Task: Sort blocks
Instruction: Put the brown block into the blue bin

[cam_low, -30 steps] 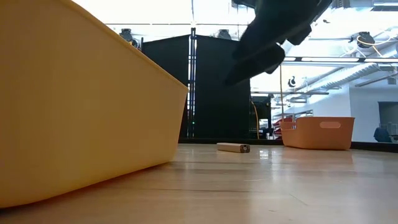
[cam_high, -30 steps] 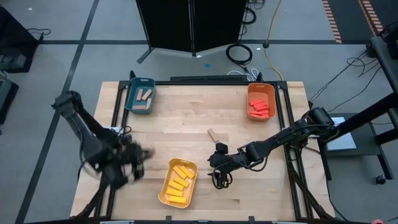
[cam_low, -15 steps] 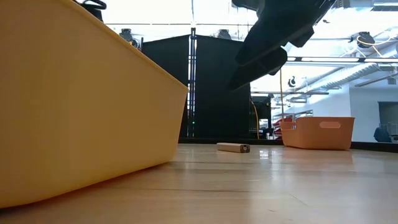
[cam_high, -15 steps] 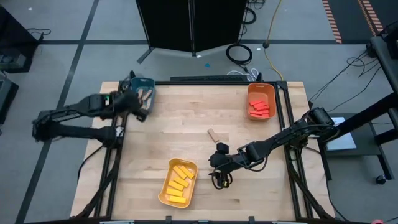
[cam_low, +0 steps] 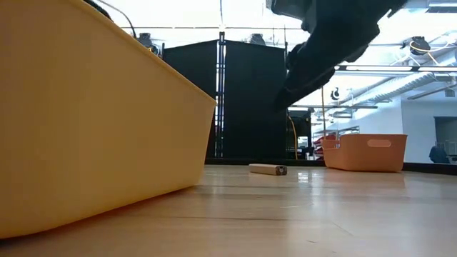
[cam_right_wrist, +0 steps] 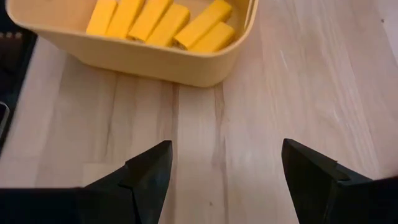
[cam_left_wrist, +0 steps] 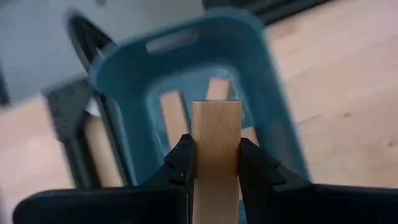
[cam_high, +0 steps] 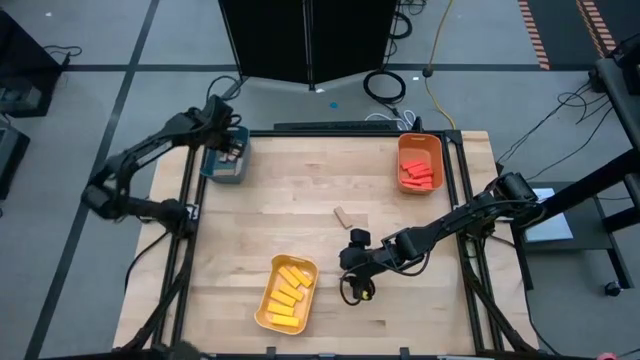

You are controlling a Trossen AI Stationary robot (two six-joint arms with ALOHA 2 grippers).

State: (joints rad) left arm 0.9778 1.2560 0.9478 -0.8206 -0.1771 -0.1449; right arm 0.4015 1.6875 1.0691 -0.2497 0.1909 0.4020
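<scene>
My left gripper point(cam_high: 228, 144) hangs over the teal tray point(cam_high: 224, 162) at the table's far left corner, shut on a tan wooden block point(cam_left_wrist: 216, 134). At least three more tan blocks point(cam_left_wrist: 172, 112) lie flat in that tray point(cam_left_wrist: 118, 68). One tan block point(cam_high: 343, 216) lies loose on the table's middle point(cam_low: 268, 169). My right gripper point(cam_high: 352, 276) stands open just right of the yellow tray point(cam_high: 285, 293), nothing between its fingers point(cam_right_wrist: 227, 165). Several yellow blocks point(cam_right_wrist: 161, 22) lie in the yellow tray point(cam_right_wrist: 149, 59). My left gripper pinches the tan block by its two long sides point(cam_left_wrist: 198, 155) between its two fingers point(cam_left_wrist: 181, 158). The fingers slant down from above and lie along the block, whose free end point(cam_left_wrist: 216, 109) sticks out past the fingertips. The block is lifted clear, over the teal tray.
An orange tray point(cam_high: 420, 162) holding red blocks point(cam_high: 418, 176) stands at the far right point(cam_low: 368, 152). The yellow tray's wall point(cam_low: 86, 128) fills the low view's left. Bare wood lies between the three trays. A black frame runs along the table's edges.
My left gripper has swung from beside the table's near left edge toward the far edge and now hangs over the teal tray, turning as it went. My right gripper has stayed in place, tipping slightly.
</scene>
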